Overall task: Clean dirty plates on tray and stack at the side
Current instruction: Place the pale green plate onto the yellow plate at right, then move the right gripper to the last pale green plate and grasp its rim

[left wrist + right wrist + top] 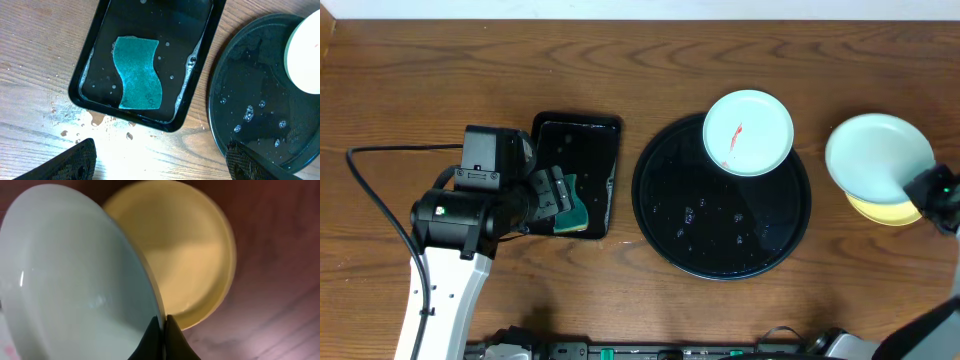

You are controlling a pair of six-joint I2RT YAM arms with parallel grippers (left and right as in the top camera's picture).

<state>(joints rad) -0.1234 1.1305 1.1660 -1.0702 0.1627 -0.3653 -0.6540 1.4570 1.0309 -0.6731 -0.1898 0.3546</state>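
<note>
The round black tray [665, 215] holds one mint-blue plate [748, 132] with a reddish smear, at its far rim. My right gripper [928, 190] is shut on the rim of a clean mint-blue plate [877, 155], held tilted over the pale yellow plate [886, 211] on the table at the right. The right wrist view shows the fingers [163, 325] pinching the blue plate [75, 275] above the yellow plate [190, 255]. My left gripper [552, 195] is open and empty by the small rectangular tray; its fingertips [160, 160] frame bare wood.
A teal sponge [138, 72] lies in soapy water in the small rectangular black tray [92, 47], left of the round tray [240, 80]. Water drops lie on the wood by it. A black cable [375, 195] loops at the left.
</note>
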